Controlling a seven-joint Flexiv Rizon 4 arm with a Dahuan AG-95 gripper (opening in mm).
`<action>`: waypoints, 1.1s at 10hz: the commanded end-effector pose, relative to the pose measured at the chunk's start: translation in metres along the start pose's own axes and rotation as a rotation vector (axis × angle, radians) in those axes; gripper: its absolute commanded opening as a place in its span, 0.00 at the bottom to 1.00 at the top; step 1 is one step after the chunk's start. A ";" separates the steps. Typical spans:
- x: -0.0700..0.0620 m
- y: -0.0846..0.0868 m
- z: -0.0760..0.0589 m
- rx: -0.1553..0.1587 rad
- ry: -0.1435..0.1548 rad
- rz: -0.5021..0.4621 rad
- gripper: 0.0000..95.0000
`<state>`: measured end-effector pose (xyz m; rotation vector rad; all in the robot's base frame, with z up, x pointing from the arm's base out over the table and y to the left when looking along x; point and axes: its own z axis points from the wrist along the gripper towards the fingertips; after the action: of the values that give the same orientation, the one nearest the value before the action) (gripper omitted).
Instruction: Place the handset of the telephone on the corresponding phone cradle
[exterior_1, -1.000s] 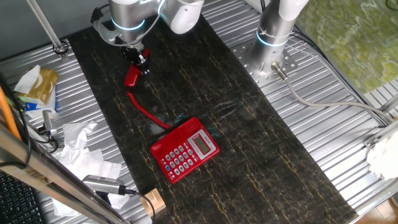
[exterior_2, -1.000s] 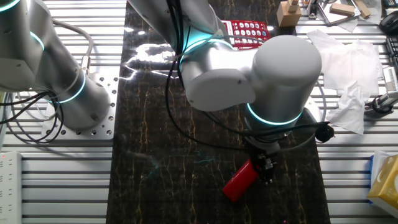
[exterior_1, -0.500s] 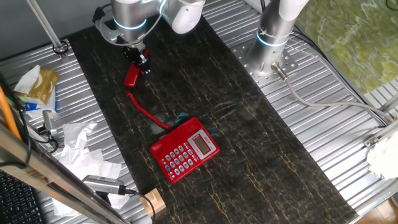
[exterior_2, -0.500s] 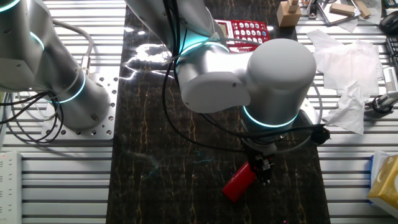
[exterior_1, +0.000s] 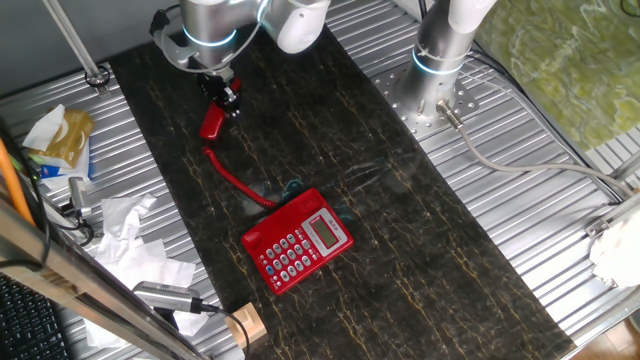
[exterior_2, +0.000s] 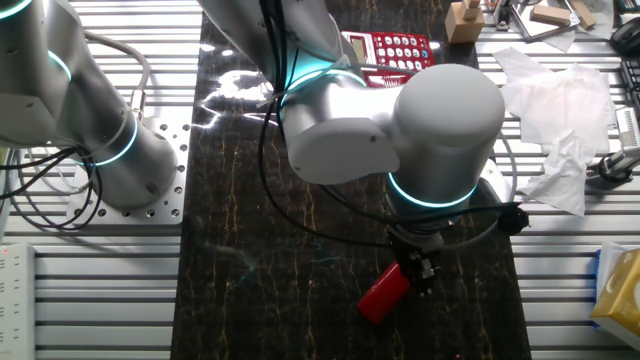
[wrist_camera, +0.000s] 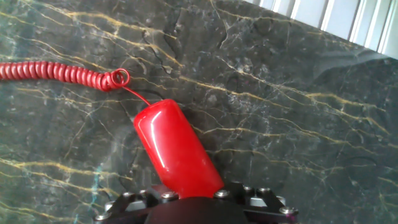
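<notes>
Locate the telephone (exterior_1: 297, 245) first; it is your landmark. It sits on the dark marble-patterned table (exterior_1: 400, 230) with its keypad and pale display facing up. In one fixed view the phone cradle (exterior_1: 285, 214) is the red strip along the base edge nearest the cord, and nothing rests in it. In the other fixed view only part of the telephone (exterior_2: 398, 48) shows behind the arm.

The handset (exterior_1: 211, 122) is well apart from the telephone, toward the far end of the table from it. The gripper (exterior_1: 226, 98) holds 1 end of the handset; the other end points away and down toward the table. In the other fixed view the handset (exterior_2: 383, 294) sits tilted under the gripper (exterior_2: 417, 272), with the arm's large grey joint directly above. You cannot tell from either fixed view whether the low end touches the table.

In the hand view the handset (wrist_camera: 173, 147) runs up from the bottom edge, where it passes between the gripper's black mounts. The fingertips themselves are out of frame there. The coiled red cord (wrist_camera: 59, 72) leaves the handset's free end and runs off to the left edge. In one fixed view the cord (exterior_1: 235, 181) leads across the table to the telephone.

Crumpled white paper (exterior_1: 135, 235) lies beside the table and a small wooden block (exterior_1: 243, 322) stands on its edge, on the keypad side of the telephone.
</notes>
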<state>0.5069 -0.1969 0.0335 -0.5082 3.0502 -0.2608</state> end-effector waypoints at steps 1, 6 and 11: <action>-0.002 0.000 0.000 -0.012 -0.003 0.000 0.60; -0.004 -0.001 -0.001 -0.102 -0.069 0.012 0.80; -0.004 -0.001 -0.001 -0.091 -0.071 -0.004 0.80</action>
<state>0.5111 -0.1961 0.0333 -0.5171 2.9992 -0.1036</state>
